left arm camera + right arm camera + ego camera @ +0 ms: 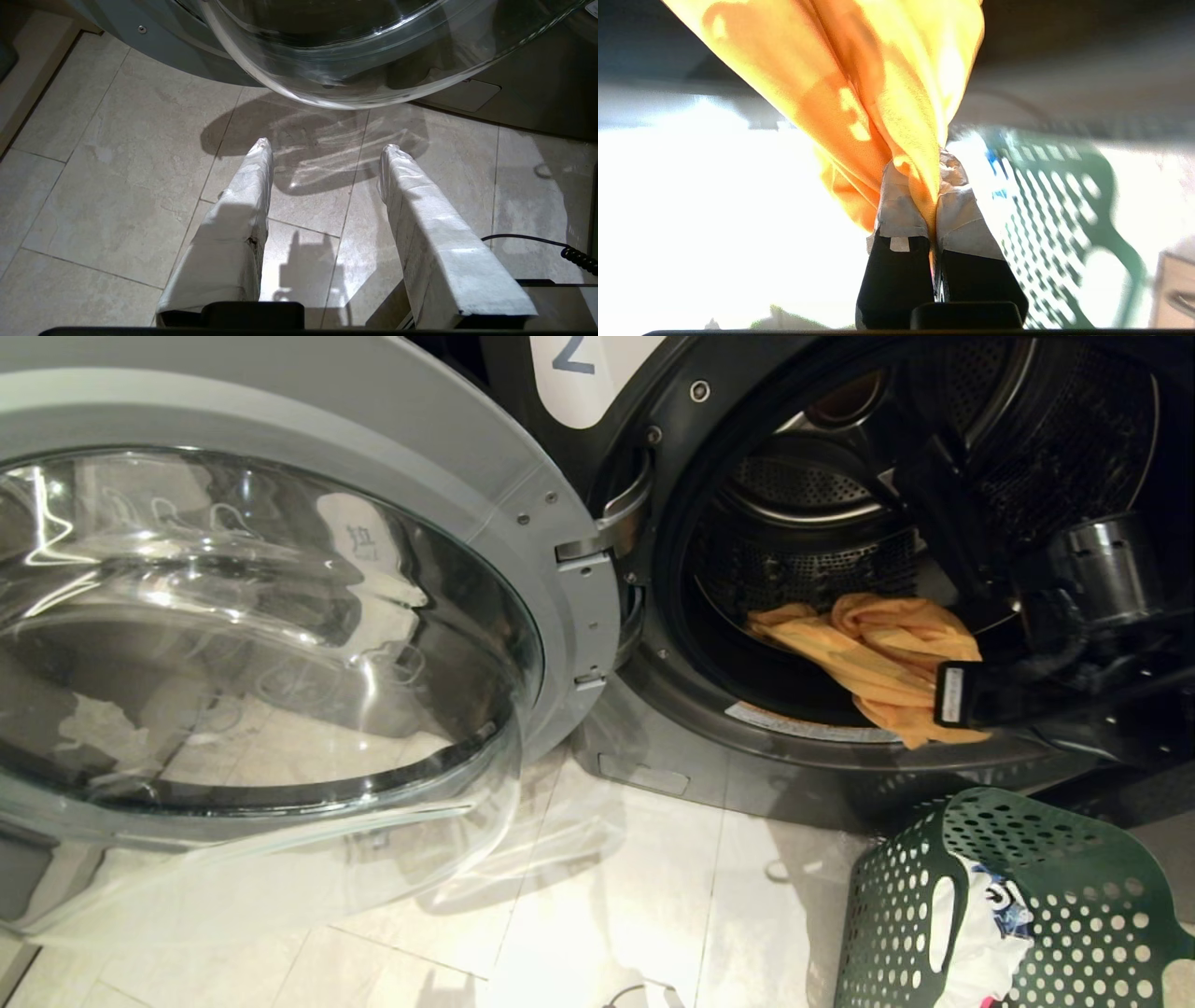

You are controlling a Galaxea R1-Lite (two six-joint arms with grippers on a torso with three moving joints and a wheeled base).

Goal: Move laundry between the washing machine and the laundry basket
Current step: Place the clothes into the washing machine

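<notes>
Your right gripper (931, 186) is closed tight on the orange-yellow garment (859, 93): in the right wrist view the two taped fingers (899, 205) press together with a fold of the cloth pinched between them, and the rest of the fabric spreads away from the tips. In the head view the right arm reaches into the open mouth of the washing machine (653, 747), the one with the white label 2 (579, 373), and the same garment (868, 653) lies over the lower lip of the drum opening, partly inside and partly hanging out. The round glass door (271, 644) stands swung open at the left. The laundry basket (896, 896) sits on the tiled floor (607, 896) at the near right, just in front of the machine, with a white cloth (980, 933) inside it. Your left gripper (324, 149) hangs over the floor near the door's glass bowl; its two taped fingers (243, 205) stand apart with only tile between them and touch nothing.
</notes>
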